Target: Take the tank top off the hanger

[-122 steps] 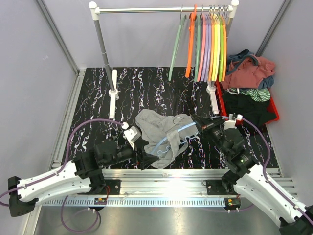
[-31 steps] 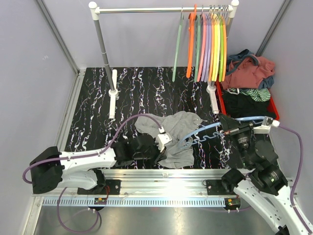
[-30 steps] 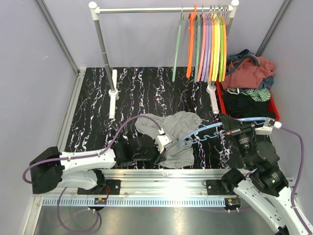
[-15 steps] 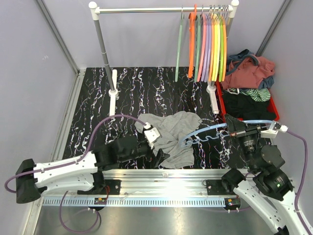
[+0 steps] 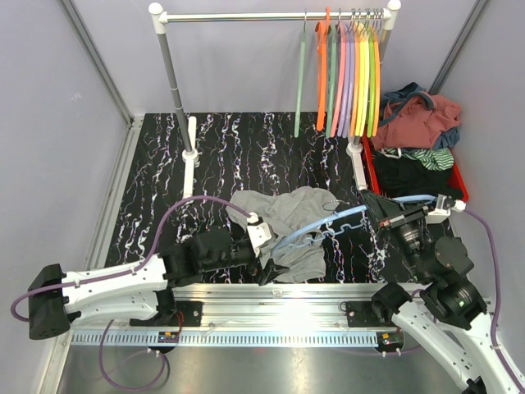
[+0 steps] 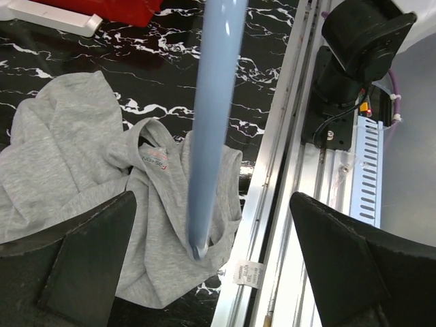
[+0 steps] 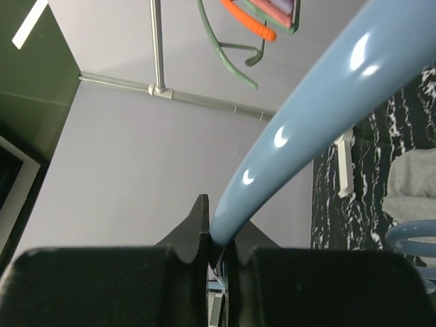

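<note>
The grey tank top [image 5: 287, 215] lies crumpled on the black marbled table, near its front edge. My right gripper [image 5: 379, 215] is shut near the middle of a light blue hanger [image 5: 328, 222], which slants down left across the tank top. In the right wrist view my gripper [image 7: 218, 248] pinches the hanger [image 7: 320, 116]. In the left wrist view the hanger [image 6: 211, 122] runs down the middle and its tip hangs in the air above the tank top [image 6: 75, 157]. My left gripper [image 5: 267, 269] is open, fingers [image 6: 82, 266] wide apart either side of that tip, touching nothing.
A clothes rack [image 5: 271, 15] at the back carries several coloured hangers [image 5: 344, 74]. Its white feet [image 5: 190, 156] stand on the table. A red bin [image 5: 456, 176] piled with clothes sits at the right. A metal rail [image 5: 287, 291] runs along the near edge.
My right gripper has moved the hanger right and up, and one end of it now lies between my left fingers. My left gripper has shifted slightly right and stays open.
</note>
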`<state>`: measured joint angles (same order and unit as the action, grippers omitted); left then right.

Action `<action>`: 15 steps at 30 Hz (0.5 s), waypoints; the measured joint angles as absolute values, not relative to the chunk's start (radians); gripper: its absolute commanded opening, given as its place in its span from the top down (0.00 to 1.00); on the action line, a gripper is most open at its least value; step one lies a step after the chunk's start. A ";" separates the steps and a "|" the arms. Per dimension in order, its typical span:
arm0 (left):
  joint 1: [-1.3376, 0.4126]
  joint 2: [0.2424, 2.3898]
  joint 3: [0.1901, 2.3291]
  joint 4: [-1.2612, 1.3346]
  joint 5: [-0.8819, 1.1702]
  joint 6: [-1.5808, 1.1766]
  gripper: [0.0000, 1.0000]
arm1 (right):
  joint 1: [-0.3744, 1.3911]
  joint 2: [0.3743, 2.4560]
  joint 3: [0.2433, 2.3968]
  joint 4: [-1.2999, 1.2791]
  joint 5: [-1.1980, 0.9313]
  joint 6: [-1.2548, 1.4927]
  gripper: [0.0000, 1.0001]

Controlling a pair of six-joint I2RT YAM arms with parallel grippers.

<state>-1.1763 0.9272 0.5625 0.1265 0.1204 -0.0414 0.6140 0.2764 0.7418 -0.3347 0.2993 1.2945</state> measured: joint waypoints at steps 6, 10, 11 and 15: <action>-1.176 0.931 0.560 0.151 0.090 -0.030 0.17 | 0.614 0.310 0.709 -0.266 0.221 1.379 1.00; -1.176 0.931 0.560 0.165 0.085 -0.027 0.66 | 0.614 0.312 0.666 -0.221 0.194 1.423 1.00; -1.176 0.931 0.560 0.166 0.084 -0.024 0.82 | 0.614 0.313 0.662 -0.220 0.189 1.428 1.00; -1.185 0.931 0.561 0.167 0.096 0.001 1.00 | 0.612 0.321 0.661 -0.207 0.196 1.433 0.98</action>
<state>-1.1851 0.9310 0.5610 0.1673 0.0963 0.0006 0.6121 0.3210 0.6605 -0.2066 0.1963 1.4330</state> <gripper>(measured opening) 0.134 0.096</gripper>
